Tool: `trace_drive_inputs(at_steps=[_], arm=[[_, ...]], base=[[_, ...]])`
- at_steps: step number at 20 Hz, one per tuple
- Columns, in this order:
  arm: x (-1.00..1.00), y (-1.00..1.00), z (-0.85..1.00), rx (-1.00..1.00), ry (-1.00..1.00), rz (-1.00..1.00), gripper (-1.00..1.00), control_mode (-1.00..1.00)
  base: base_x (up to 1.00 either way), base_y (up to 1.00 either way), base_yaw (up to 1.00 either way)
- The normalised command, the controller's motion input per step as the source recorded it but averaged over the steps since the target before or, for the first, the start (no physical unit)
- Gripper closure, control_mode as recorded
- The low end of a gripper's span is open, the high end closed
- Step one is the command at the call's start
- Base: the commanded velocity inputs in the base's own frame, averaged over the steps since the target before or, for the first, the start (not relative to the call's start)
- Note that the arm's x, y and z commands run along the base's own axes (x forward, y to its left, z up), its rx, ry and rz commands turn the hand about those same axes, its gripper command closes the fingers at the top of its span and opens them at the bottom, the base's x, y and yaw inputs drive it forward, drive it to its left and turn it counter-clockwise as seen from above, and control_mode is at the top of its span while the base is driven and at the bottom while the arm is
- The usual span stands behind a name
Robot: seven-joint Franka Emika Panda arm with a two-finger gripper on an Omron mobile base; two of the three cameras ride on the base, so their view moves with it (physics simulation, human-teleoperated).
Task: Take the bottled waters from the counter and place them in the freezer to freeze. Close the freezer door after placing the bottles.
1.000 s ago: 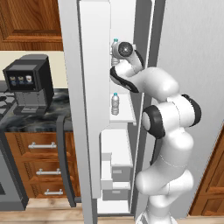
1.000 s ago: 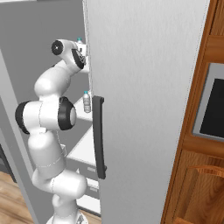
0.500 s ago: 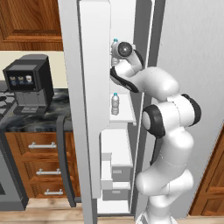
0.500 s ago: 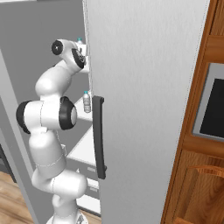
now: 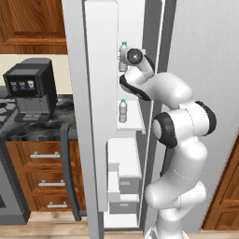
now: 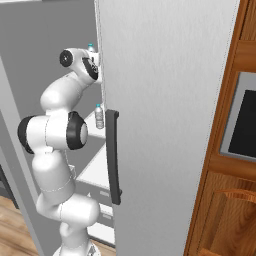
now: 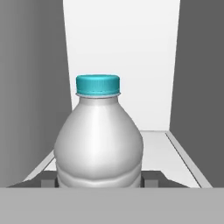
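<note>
Hand view — bottle (image 7: 98,140) between shelf walls

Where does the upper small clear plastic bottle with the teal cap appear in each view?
Left base view: upper small clear plastic bottle with teal cap, top centre, behind the robot's wrist.
Right base view: only its cap, upper left, beside the door edge.
Hand view: centre, large.
Shared landmark: the lower bottle on the white shelf below.

Inside the open freezer (image 5: 140,28), 1 bottle (image 5: 123,110) stands upright on a middle shelf (image 5: 133,122), above the drawers (image 5: 122,177). A 2nd bottle (image 7: 99,140) stands on a higher shelf (image 7: 164,153), between the fingertips (image 7: 151,179) of the gripper (image 7: 99,180). Left of the freezer, a coffee machine (image 5: 30,88) sits on the counter (image 5: 56,123).
</note>
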Motion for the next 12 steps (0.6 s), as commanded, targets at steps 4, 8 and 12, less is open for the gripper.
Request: trace_drive_inputs(at_steps=[4,8,12], arm=[[0.0,0.0,0.0,0.0,0.0,0.0,-1.0,-1.0],[-0.01,0.0,0.0,0.0,0.0,0.0,-1.0,-1.0],[-0.05,-0.06,0.0,0.04,0.0,0.0,-1.0,-1.0]], base=[[0.0,0.0,0.0],[0.0,0.0,0.0],[0.0,0.0,0.0]])
